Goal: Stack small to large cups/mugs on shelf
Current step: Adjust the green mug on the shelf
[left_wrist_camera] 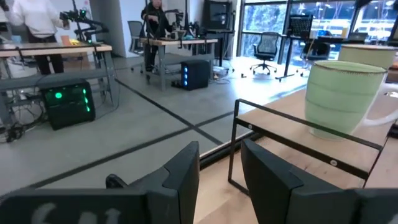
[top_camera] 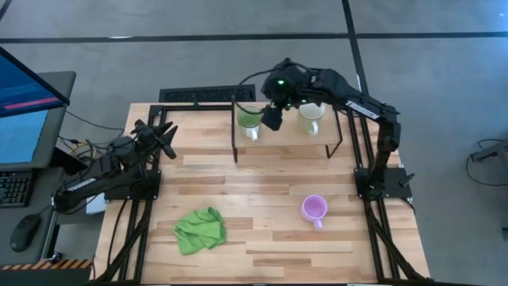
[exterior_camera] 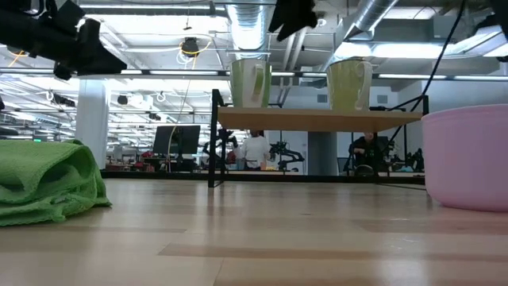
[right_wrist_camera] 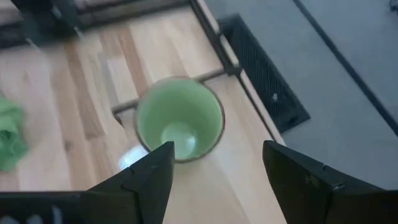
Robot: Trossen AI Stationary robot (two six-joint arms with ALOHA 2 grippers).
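The green mug (top_camera: 249, 119) stands upright on the left part of the shelf (top_camera: 286, 137), and the cream mug (top_camera: 310, 117) stands upright on its right part. The lilac mug (top_camera: 314, 209) stands upright on the table, near the right. My right gripper (top_camera: 272, 117) hovers open over the shelf, between the two mugs and close to the green one. In the right wrist view the green mug (right_wrist_camera: 179, 121) lies below and just ahead of the open fingers (right_wrist_camera: 217, 168). My left gripper (top_camera: 163, 135) waits open at the table's left, raised.
A crumpled green cloth (top_camera: 200, 230) lies on the table near the front left. The shelf's thin black legs (top_camera: 235, 143) stand on the table's far half. Bare wood lies between the cloth and the lilac mug. People and desks show in the room beyond.
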